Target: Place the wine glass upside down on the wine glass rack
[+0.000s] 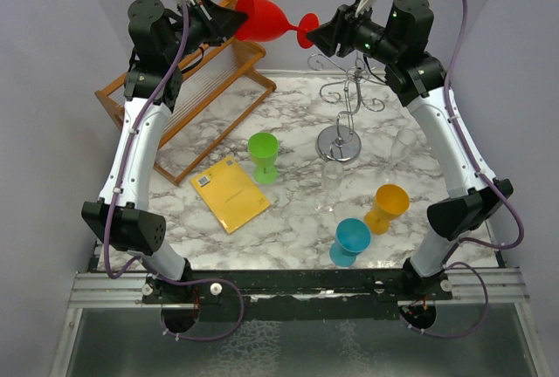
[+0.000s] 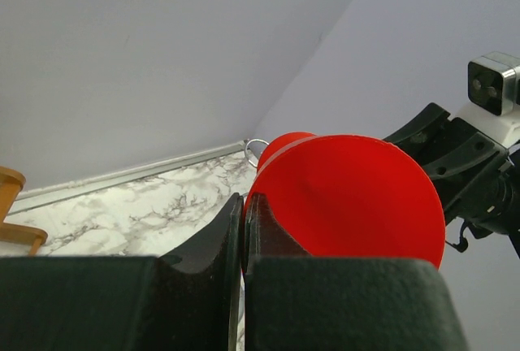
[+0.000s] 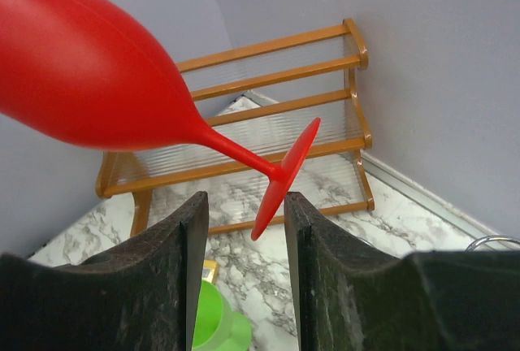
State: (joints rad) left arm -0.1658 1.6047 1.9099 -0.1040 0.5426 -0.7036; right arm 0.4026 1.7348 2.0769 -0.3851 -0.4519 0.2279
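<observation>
The red wine glass [image 1: 262, 17] [image 3: 81, 67] hangs on its side high above the back of the table. My left gripper [image 1: 238, 17] [image 2: 244, 201] is shut on the rim of its bowl [image 2: 349, 197]. My right gripper [image 1: 316, 35] [image 3: 244, 201] faces it from the right. Its jaws stand apart, with the lower edge of the glass's round foot [image 3: 284, 176] between the fingers and a gap showing on both sides. The silver wire wine glass rack [image 1: 349, 98] stands below on its round shiny base [image 1: 339, 143], with nothing hanging on it.
A slatted wooden rack [image 1: 188, 106] [image 3: 268, 107] leans at the back left. On the marble top are a green cup [image 1: 263, 154] [image 3: 207, 318], a yellow booklet [image 1: 230, 192], two clear glasses [image 1: 332, 185] [image 1: 403, 143], an orange cup [image 1: 387, 207] and a blue cup [image 1: 350, 239].
</observation>
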